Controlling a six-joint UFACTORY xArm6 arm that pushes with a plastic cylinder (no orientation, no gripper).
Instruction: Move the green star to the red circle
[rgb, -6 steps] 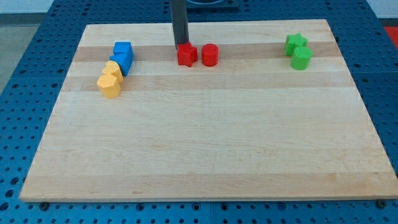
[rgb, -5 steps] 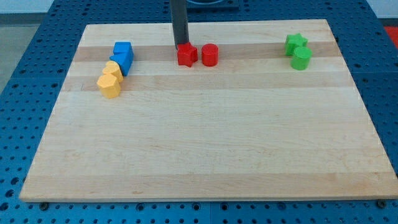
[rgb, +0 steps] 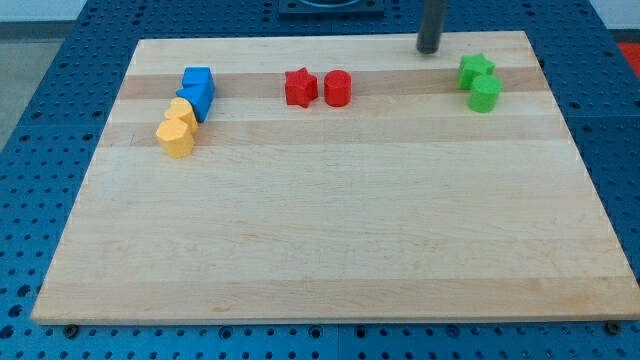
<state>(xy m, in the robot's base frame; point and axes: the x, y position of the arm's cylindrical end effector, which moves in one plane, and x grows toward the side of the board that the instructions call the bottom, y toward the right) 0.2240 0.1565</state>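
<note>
My tip (rgb: 429, 50) sits near the board's top edge, touching no block

The rod carries no pincer, so I have no jaw state to report. The green star (rgb: 476, 69) lies just to the view's right of my tip and a little lower, touching the green cylinder (rgb: 485, 94) below it. The red circle (rgb: 337, 89) is well off to the view's left of my tip, just beside the red star (rgb: 300, 87)
</note>
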